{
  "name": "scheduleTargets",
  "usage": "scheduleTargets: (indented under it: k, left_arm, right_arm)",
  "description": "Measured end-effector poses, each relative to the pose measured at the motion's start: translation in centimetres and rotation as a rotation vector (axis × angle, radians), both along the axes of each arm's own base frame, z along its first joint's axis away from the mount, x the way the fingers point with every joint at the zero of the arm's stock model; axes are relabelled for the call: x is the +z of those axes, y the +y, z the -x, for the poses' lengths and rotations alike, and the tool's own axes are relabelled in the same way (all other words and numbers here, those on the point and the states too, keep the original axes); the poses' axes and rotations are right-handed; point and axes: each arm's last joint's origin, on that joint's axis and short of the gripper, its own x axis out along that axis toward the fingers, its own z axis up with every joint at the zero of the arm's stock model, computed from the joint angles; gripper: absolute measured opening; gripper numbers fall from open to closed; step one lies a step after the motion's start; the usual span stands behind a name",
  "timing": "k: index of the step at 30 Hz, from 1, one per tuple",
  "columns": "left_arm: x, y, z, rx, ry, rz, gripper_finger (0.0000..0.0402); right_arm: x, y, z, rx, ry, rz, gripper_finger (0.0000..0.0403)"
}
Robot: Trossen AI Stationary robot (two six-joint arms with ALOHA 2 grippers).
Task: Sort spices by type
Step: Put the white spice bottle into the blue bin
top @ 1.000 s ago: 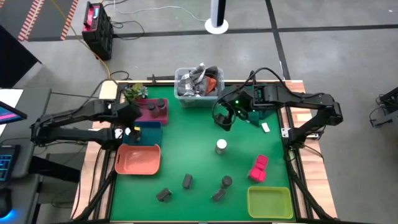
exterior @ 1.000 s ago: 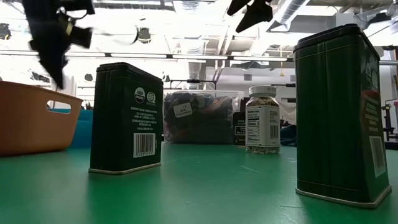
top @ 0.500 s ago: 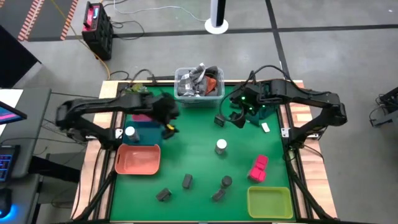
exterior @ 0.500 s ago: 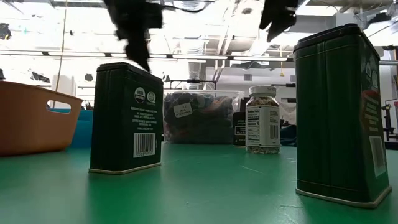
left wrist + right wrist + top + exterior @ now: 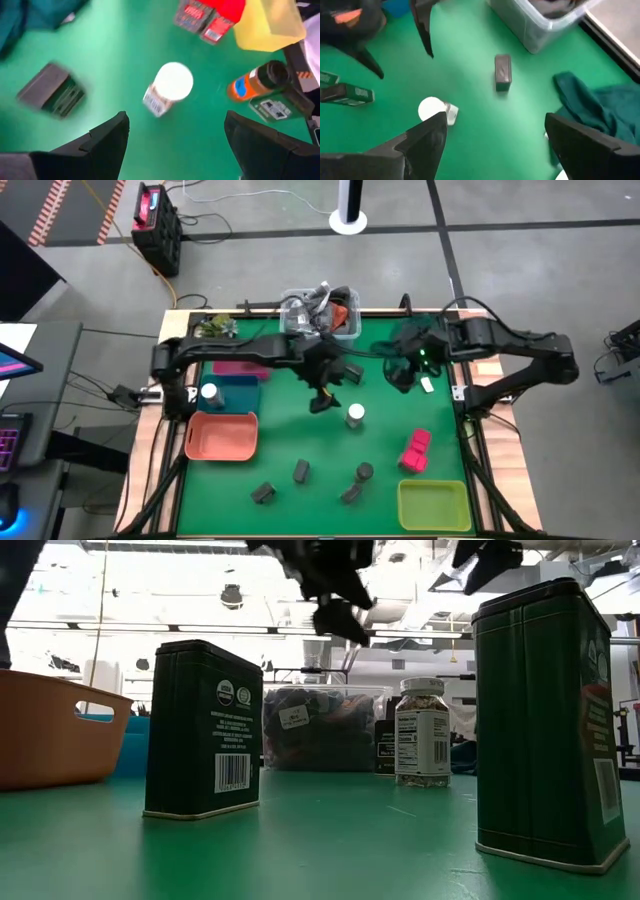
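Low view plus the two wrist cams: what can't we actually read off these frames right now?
- Low view: the front green tin and the big tin block most spices behind them; only the white-capped jar shows whole.
- Low view: left end effector is a backlit silhouette, cut off by the upper edge.
- Left wrist view: a boxy tin is motion-blurred, label unreadable.
- Right wrist view: clear bin is cut off at the frame edge.

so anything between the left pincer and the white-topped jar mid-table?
Nothing visible. The left pincer hangs open just beside the white-topped jar, and its wrist view shows the jar between the fingers with nothing in front of it. The nearest tin lies off to one side.
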Motion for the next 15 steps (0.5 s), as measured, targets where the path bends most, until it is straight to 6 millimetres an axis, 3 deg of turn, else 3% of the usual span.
scheduleTargets:
  k: [7, 15]
  left_arm:
    - [-1.1, -1.1, -3.9, -0.052, -0.012, 0.021, 0.031]
    - [-4.1, -2.5, -6.4, -0.086, 0.006, 0.007, 0.0311]
  right_arm:
    - [-0.2, 1.5, 2.7, -0.093, 0.043, 0.02, 0.036]
    - [0.0, 2.8, 5.5, -0.143, 0.083, -0.02, 0.036]
